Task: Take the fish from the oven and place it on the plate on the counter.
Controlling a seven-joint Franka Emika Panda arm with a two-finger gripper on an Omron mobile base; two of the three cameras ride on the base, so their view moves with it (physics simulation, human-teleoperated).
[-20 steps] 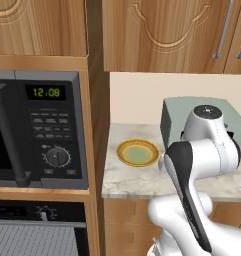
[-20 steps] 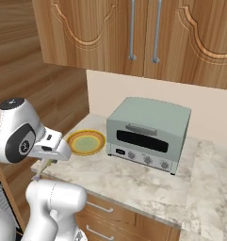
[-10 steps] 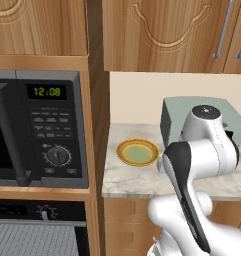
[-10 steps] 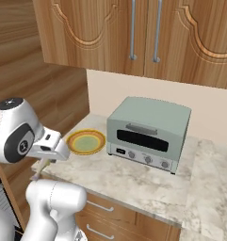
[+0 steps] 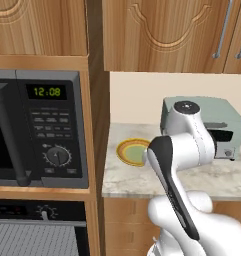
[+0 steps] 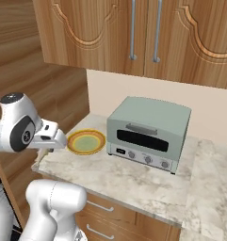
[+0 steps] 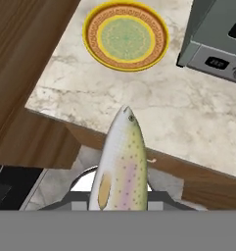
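Observation:
The fish (image 7: 120,162), pale with a pink stripe and dark speckles, stands head-up in the hand view, and my gripper (image 6: 56,141) is shut on its tail end. It hangs over the front edge of the grey speckled counter (image 7: 153,105). The round yellow plate (image 7: 125,35) with an ochre rim lies bare further in, beyond the fish's head. In the right base view the hand sits just left of the plate (image 6: 86,141). The arm hides part of the plate (image 5: 131,151) in the left base view. The black oven (image 5: 37,225), with its wire rack showing, is at the lower left, under the microwave.
A pale grey-green toaster box (image 6: 148,132) stands on the counter right of the plate. The black microwave (image 5: 37,130) with a green clock sits in a wooden column left of the counter. Wooden wall cabinets (image 6: 143,33) hang above.
The arm has shifted left in the left base view, and the fish stays in the gripper.

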